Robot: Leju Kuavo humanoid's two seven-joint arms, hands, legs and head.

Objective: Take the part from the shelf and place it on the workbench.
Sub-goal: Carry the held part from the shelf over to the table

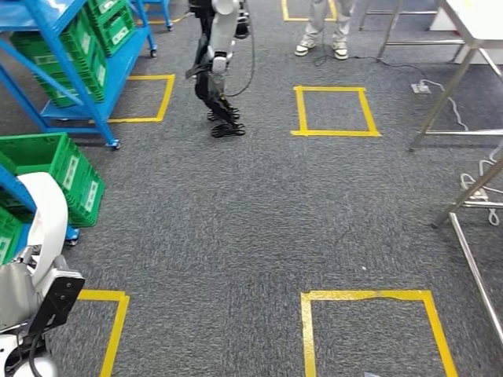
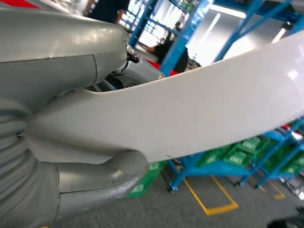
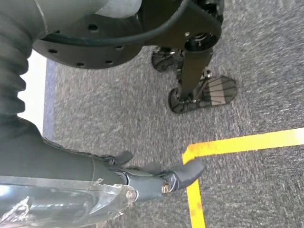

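Note:
My left hand [image 1: 20,292] sits at the lower left of the head view and grips a long white curved part [image 1: 49,214] that rises above it. In the left wrist view the white part [image 2: 201,109] runs across the picture, with the grey thumb [image 2: 107,178] under it and the rest of the hand [image 2: 64,71] over it. My right hand [image 3: 150,178] hangs over the grey carpet with dark fingers stretched out, holding nothing. The blue shelf [image 1: 71,75] with green crates [image 1: 71,169] stands at the left. A white-topped workbench [image 1: 471,23] on metal legs stands at the far right.
Another humanoid robot [image 1: 219,67] stands ahead on the carpet, and a person's legs [image 1: 323,27] show behind it. Yellow tape squares [image 1: 335,110] mark the floor. Cables and a power strip [image 1: 422,86] lie by the metal bench legs [image 1: 475,188] on the right.

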